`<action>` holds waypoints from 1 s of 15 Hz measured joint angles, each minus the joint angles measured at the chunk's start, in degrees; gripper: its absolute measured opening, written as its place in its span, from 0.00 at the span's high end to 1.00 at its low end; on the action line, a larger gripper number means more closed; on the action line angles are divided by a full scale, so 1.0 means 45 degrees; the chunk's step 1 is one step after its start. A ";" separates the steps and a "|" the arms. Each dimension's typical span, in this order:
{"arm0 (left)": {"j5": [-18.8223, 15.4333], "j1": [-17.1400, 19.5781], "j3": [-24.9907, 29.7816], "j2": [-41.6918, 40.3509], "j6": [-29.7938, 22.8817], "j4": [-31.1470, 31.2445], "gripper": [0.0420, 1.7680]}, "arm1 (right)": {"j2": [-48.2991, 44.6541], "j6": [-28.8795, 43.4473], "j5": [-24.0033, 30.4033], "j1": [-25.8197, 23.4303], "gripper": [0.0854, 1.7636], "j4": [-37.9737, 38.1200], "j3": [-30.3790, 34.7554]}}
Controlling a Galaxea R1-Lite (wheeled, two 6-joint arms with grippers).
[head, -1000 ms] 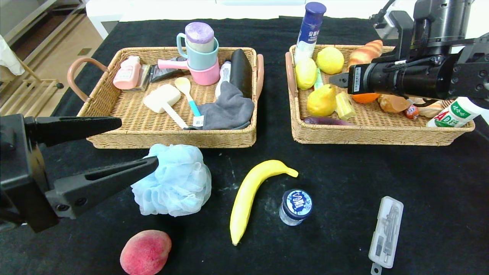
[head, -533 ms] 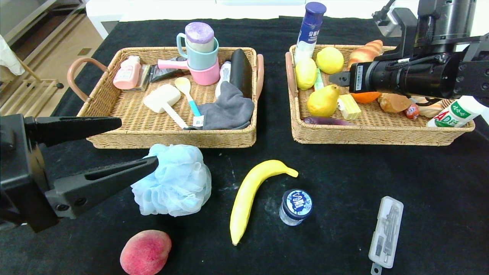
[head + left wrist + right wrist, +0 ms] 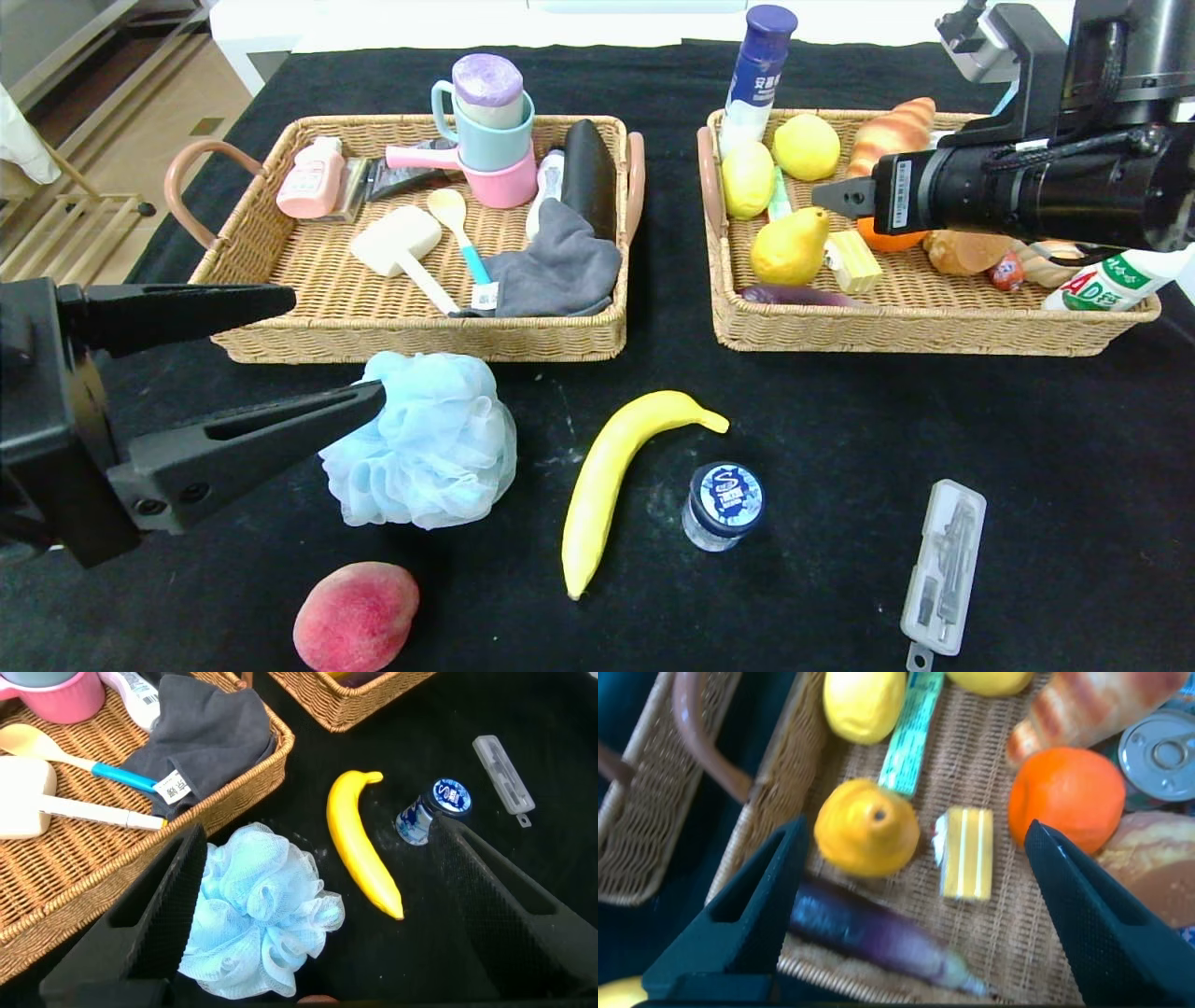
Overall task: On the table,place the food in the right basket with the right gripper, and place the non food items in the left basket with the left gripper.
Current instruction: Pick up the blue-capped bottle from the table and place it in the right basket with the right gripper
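The yellow pear lies in the right basket. My right gripper hovers over it, open and holding nothing. On the black table lie the banana, the blue-lidded jar, the peach and the compass case. The light-blue pouf sits just in front of the left basket. My left gripper is open at the pouf's left, its fingertips well above the mesh.
The left basket holds cups, a pink bottle, a spoon, a brush and a grey cloth. Lemons, an orange, bread, a purple aubergine, a yellow packet and bottles fill the right basket. A floor and rack lie beyond the table's left edge.
My right gripper has drawn back to the right over its basket and its jaws have spread a little wider. The left arm and the table items have not moved.
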 joint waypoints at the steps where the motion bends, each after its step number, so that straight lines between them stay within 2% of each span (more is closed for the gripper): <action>1: 0.0005 0.0000 0.0000 -0.0008 0.0000 0.0000 0.03 | -0.0282 -0.0106 0.0000 0.0173 0.05 -0.0008 0.0379; 6: -0.0011 0.0000 0.0016 -0.0070 0.0016 0.0049 0.03 | -0.1964 -0.1092 0.1319 0.1135 0.04 -0.0033 0.2427; 15: -0.0019 0.0000 0.0011 -0.0184 0.0011 0.0054 0.03 | -0.3454 -0.2549 0.2064 0.3002 0.04 -0.0062 0.5153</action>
